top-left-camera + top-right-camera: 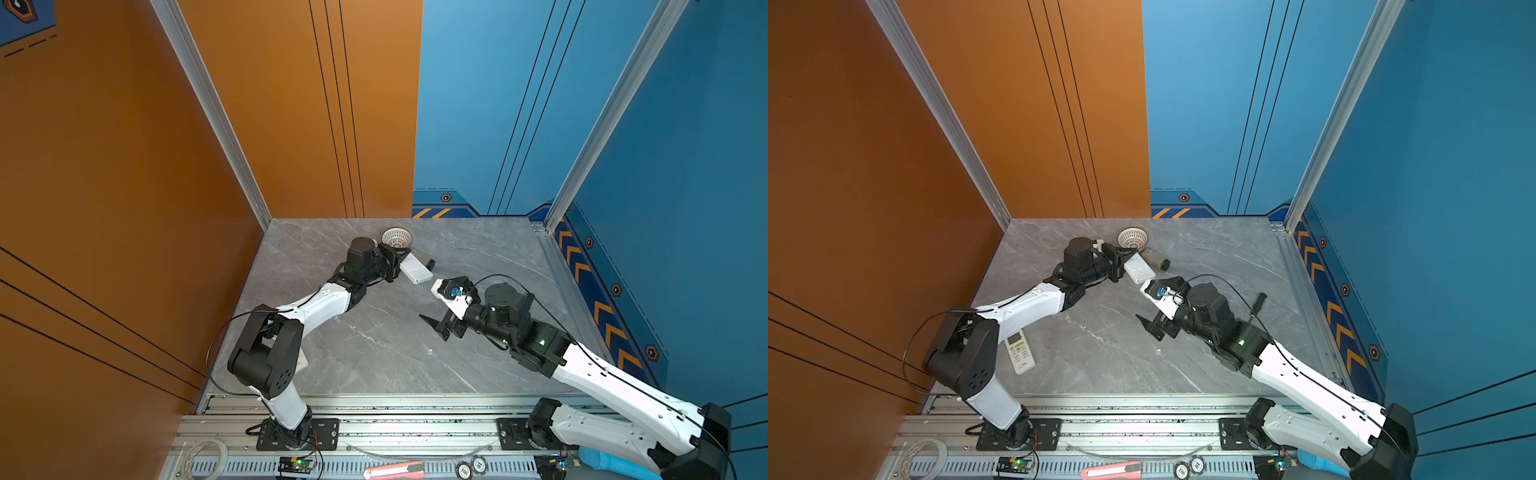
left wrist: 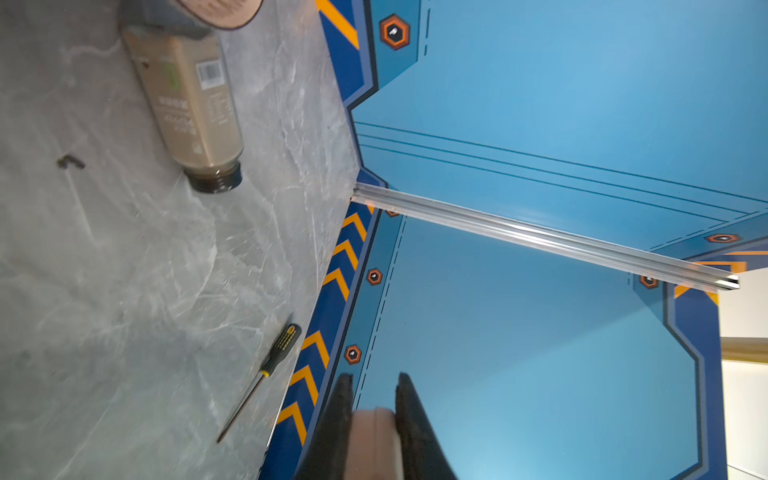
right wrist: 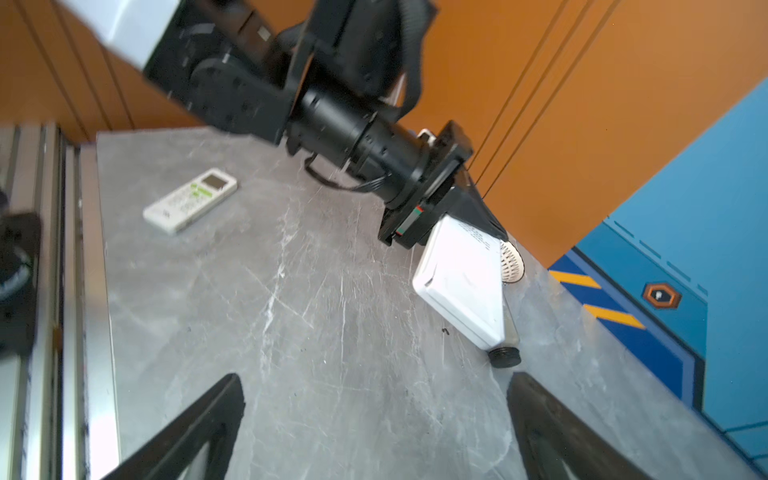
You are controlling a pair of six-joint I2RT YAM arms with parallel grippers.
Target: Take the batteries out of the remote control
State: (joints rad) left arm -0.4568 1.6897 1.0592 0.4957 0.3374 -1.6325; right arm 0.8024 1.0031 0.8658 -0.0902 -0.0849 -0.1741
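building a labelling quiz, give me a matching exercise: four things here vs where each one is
Things:
1 plain white rectangular plastic remote
2 white plastic remote with green buttons
3 beige plastic bottle
4 black-and-yellow-handled screwdriver

Places:
a on the grey marble table, right arm's side
b clamped in the left end effector
c on its side beside the white mesh basket
d flat near the left arm's base

Pairs: 1-b, 2-d, 3-c, 4-a

Bottle (image 1: 1156, 259) lies behind the remote control (image 1: 1139, 270), beside the basket (image 1: 1132, 238).
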